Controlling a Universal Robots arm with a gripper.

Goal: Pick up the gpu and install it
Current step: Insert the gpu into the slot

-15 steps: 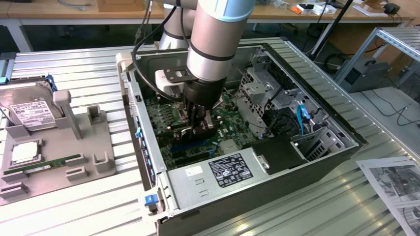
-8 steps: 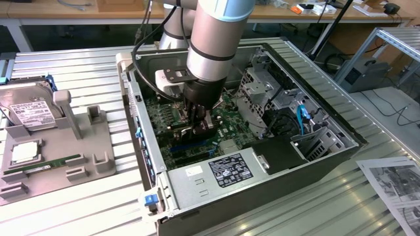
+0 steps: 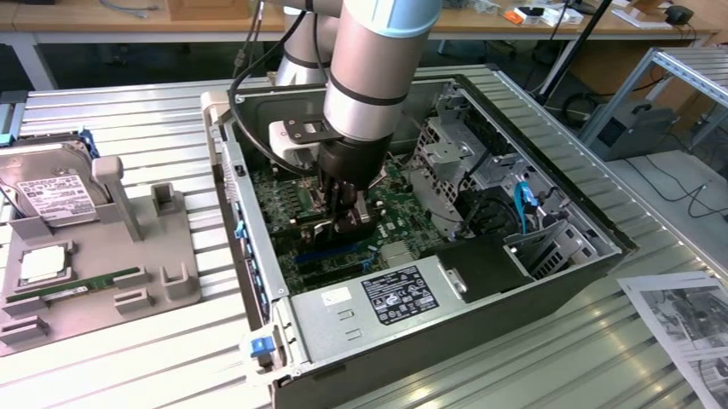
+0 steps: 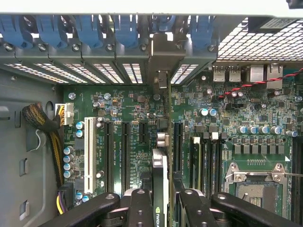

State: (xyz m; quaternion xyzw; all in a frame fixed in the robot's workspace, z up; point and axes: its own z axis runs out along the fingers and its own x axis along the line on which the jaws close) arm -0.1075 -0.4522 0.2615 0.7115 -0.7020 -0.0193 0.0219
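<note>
Grip set: end effector [image 4: 163, 201] clamps gpu [image 4: 160, 165] on edge, long axis parallel to motherboard slots [image 4: 126, 151] underneath.

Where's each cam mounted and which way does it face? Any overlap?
Exterior view: off the arm, raised, looking obliquely down into the open PC case; the arm and end effector reach in.
Wrist view: on the wrist, looking along the end effector's fingers at the motherboard; the gpu sits edge-on between them.
Shared: motherboard, end effector, case interior.
</note>
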